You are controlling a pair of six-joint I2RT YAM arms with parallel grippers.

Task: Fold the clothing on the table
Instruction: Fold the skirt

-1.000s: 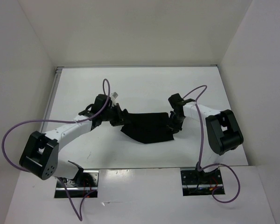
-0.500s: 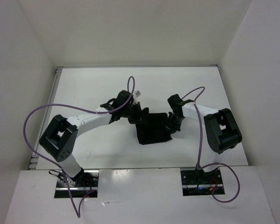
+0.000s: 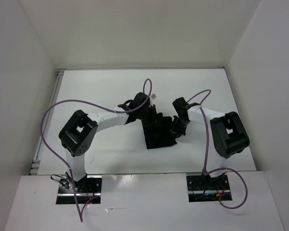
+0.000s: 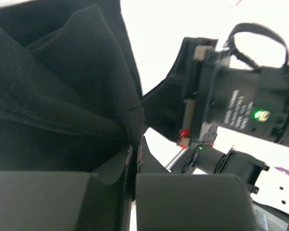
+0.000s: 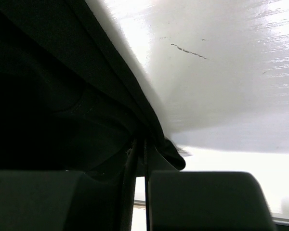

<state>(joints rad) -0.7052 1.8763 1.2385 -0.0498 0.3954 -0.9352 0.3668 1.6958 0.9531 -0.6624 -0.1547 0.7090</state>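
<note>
Top external view: left gripper (image 3: 153,117) and right gripper (image 3: 175,128), each clamped on the clothing (image 3: 159,137), hold its edges close, apparently mid-fold.

1. White back wall (image 3: 135,33), left wall (image 3: 19,86) and right wall (image 3: 269,82) box in the table (image 3: 111,84) on three sides.
2. Metal rail (image 3: 49,108) runs along table's left edge.
3. White ledge (image 3: 144,202) at table's near edge.
4. Light even, shadows soft.

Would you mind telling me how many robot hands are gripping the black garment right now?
2. The left hand is shut on the black garment at its left side. The right hand is shut on its right side. None appears hidden.
</note>
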